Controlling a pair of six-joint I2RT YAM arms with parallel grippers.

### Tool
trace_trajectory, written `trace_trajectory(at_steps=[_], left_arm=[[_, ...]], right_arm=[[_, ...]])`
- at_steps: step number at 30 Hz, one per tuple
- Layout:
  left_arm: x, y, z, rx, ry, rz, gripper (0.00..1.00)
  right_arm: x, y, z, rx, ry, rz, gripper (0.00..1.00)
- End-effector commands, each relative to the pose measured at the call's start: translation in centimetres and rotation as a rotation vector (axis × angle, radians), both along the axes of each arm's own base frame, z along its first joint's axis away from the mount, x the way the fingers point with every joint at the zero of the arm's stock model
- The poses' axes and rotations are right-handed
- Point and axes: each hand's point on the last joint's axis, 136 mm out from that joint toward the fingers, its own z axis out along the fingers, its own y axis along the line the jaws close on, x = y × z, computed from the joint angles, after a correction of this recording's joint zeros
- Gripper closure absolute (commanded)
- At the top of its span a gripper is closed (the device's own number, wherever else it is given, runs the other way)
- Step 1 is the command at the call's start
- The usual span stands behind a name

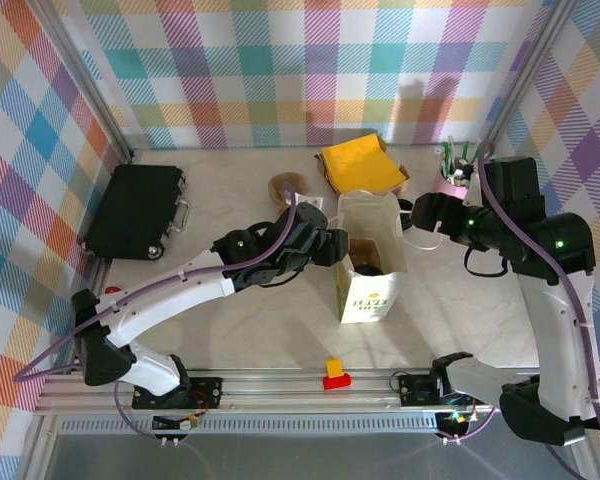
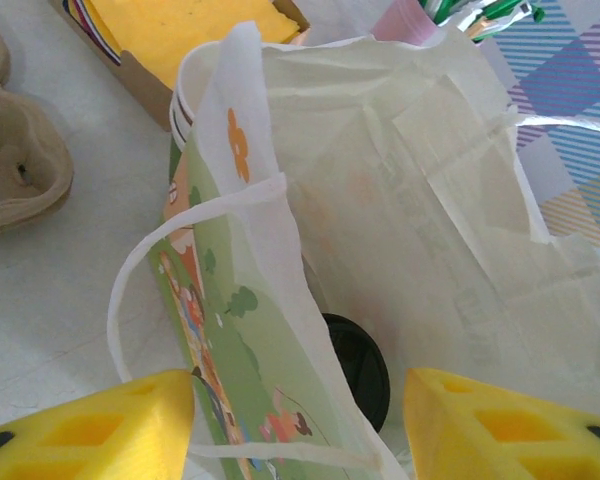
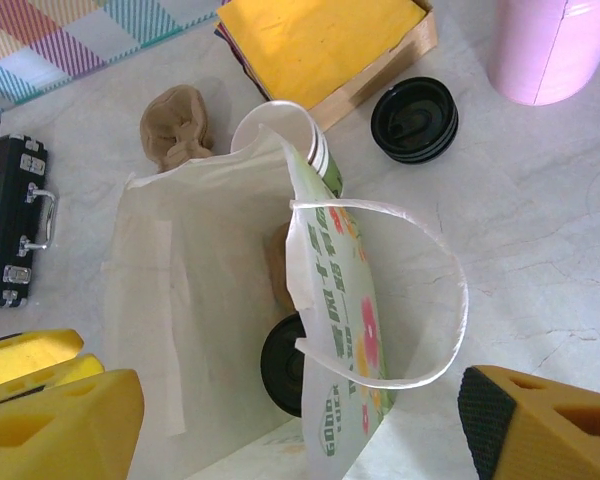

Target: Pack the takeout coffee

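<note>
The white paper bag (image 1: 366, 294) with green print stands open at mid-table. Deep inside it sits the takeout coffee, of which just the black lid (image 3: 283, 365) (image 2: 358, 362) (image 1: 369, 268) shows; the cup's body is hidden. A brown carrier (image 3: 277, 262) lies beside it in the bag. My left gripper (image 1: 336, 246) is at the bag's left rim, open, and the printed wall (image 2: 225, 330) runs between its yellow fingers (image 2: 100, 425). My right gripper (image 1: 424, 212) hovers open off the bag's upper right, above the handle loop (image 3: 450, 300).
An open cream-and-green paper cup (image 3: 280, 135) stands just behind the bag, with a loose black lid (image 3: 413, 120) nearby. A yellow-topped box (image 1: 358, 163), a pink tumbler (image 3: 545, 45) of sticks, a second brown carrier (image 1: 283, 185) and a black case (image 1: 135, 210) lie around.
</note>
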Motion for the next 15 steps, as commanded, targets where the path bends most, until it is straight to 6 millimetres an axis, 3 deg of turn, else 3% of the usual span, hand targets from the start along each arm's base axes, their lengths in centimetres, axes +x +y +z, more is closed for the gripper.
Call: trace_trajectory(at_steps=[1,15], left_arm=[[0.3,-0.1,1.0,0.01,-0.025,0.015,0.49],[0.9,-1.1,-0.4,0.057,-0.014,0.021,0.71]], right_arm=[[-0.2,-0.5,0.5,-0.006,-0.045,-0.007,0.17],[0.0,0.3,-1.1,0.023,-0.005,0.02,0.19]])
